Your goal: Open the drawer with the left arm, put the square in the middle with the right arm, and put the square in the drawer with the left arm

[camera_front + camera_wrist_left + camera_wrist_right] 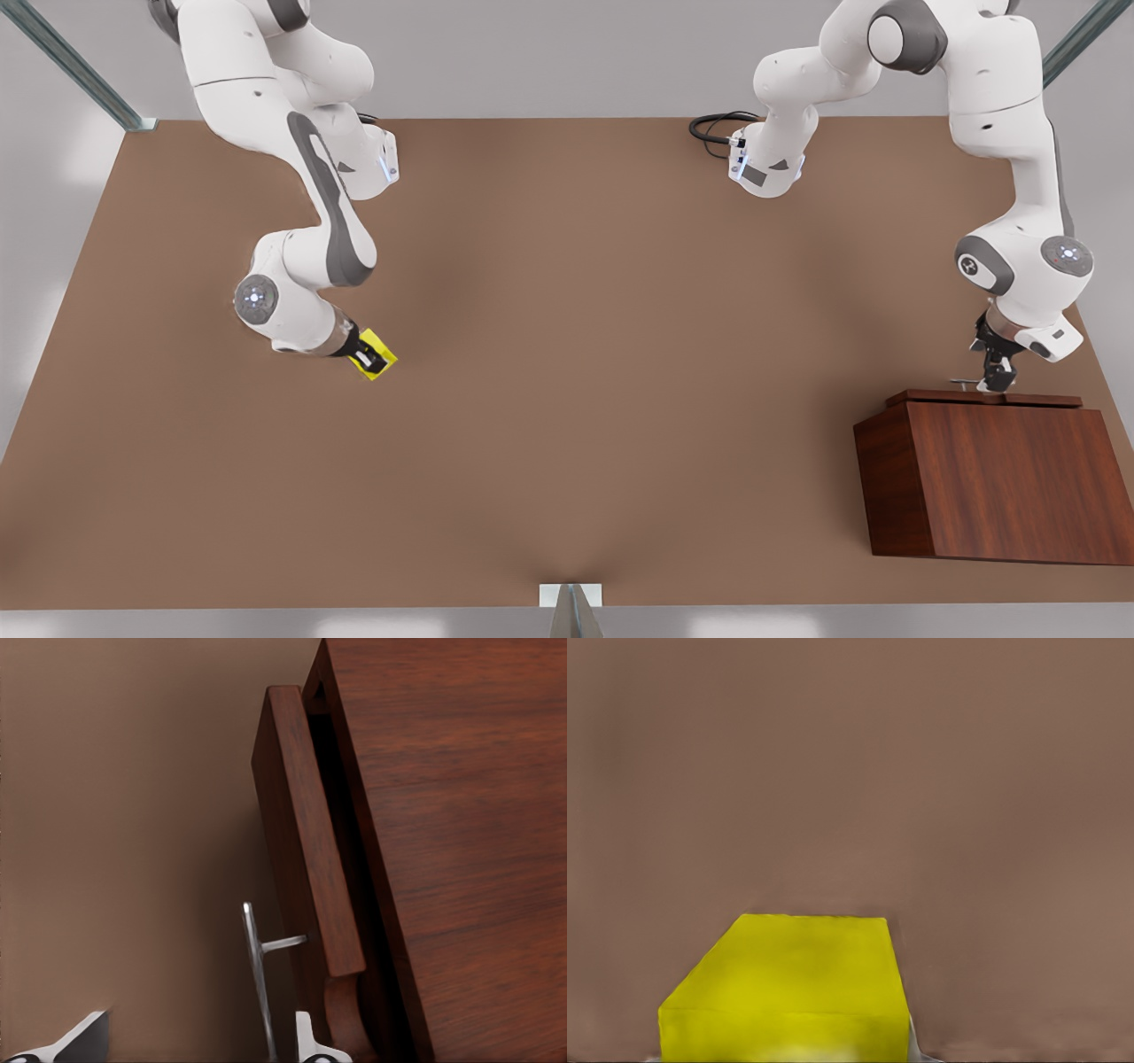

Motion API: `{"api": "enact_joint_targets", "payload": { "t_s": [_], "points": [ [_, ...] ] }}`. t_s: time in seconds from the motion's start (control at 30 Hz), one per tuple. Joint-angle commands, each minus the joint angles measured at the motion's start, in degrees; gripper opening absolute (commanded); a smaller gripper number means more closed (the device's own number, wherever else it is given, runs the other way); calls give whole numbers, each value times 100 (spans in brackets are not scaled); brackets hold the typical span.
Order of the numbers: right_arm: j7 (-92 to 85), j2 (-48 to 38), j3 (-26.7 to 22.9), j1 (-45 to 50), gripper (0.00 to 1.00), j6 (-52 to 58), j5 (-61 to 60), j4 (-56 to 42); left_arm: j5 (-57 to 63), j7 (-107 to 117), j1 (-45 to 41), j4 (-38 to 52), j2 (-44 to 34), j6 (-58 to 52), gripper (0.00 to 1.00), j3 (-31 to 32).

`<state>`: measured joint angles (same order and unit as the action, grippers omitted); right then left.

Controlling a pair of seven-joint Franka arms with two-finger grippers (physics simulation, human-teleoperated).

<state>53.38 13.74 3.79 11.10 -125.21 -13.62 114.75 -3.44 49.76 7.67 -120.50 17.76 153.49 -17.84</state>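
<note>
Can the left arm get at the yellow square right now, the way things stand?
Probably not. The left gripper is at the drawer handle on the front view's right, while the square sits far across the table between the right gripper's fingers.

Count check, live | two white arms over the tabletop (567, 399) | two black grippers: left gripper (994, 383), right gripper (370, 357) | one yellow square (383, 358) | one wooden box (1001, 483) | one drawer (306, 828) | one silver bar handle (255, 970)
</note>
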Motion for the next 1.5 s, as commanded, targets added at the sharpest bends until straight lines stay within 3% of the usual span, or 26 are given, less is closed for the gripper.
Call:
{"api": "enact_joint_targets", "payload": {
  "t_s": [0.0, 0.1, 0.2, 0.33, 0.53, 0.9, 1.07, 1.13, 1.2, 1.47],
  "points": [
    [224, 41, 139, -12, 64, 41, 8, -128, 28, -1, -3, 0, -1, -12, 100, -1],
    [1991, 744, 1080, 119, 65, 138, 35, -1279, 54, -19, 24, -26, -36, -47, 100, -1],
    [3590, 1798, 1080, 928, 65, 744, 439, -3054, 80, -27, 32, -26, -88, -153, 100, -9],
    [5559, 2932, 1027, 2053, 65, 806, 1001, -4479, 107, -36, 33, -35, -141, -311, 100, -18],
    [5727, 4075, 1027, 3196, 65, 814, 1529, -5762, 344, -45, 103, -35, -246, -706, 100, -36],
    [4963, 4585, 1001, 3618, 67, 656, 1986, -5859, 502, -45, 112, -35, -370, -1128, 100, -53],
    [5973, 4734, 957, 3653, 66, 489, 1977, -5833, 511, -45, 112, -44, -387, -1199, 100, -53],
    [6193, 4743, 922, 3662, 73, 375, 2012, -5815, 511, -45, 112, -88, -422, -1207, 100, -53],
    [6193, 4743, 922, 3662, 100, 375, 2012, -5815, 511, -36, 112, -123, -475, -1295, 100, -53],
    [6158, 4638, 922, 3618, 100, 472, 2003, -5850, 625, -36, 112, -211, -633, -1532, 100, -53]
  ]
}}
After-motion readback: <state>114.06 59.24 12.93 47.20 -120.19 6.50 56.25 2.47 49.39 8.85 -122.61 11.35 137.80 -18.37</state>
